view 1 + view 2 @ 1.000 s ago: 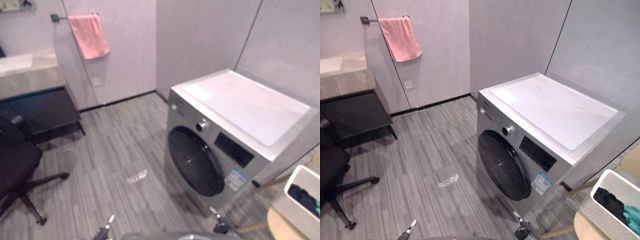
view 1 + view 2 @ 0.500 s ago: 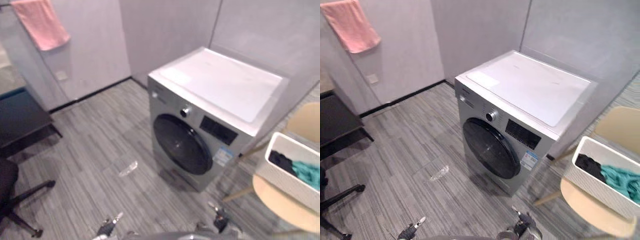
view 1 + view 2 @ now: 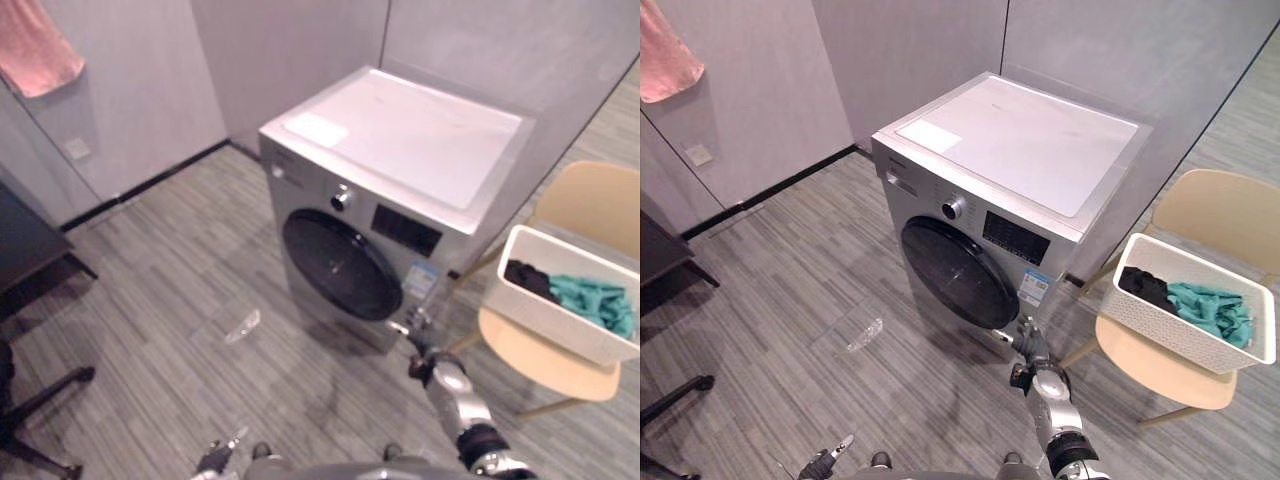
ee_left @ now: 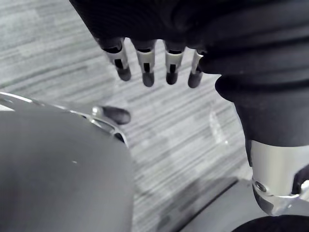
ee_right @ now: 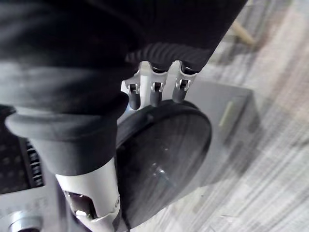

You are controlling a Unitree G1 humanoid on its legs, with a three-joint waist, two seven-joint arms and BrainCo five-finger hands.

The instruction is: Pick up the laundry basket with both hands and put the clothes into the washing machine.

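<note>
Grey floor (image 3: 790, 300) before shut washing machine (image 3: 992, 216)

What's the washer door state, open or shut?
Shut. The dark round door lies flush against the front of the washing machine, with no gap at its rim.

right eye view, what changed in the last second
The camera swung right, so the whole scene shifted. The right robot hand rose into view, open, in front of the washing machine near its shut door. Nothing was grasped. The left robot hand stays low, and the laundry basket of clothes stays on the chair.
</note>
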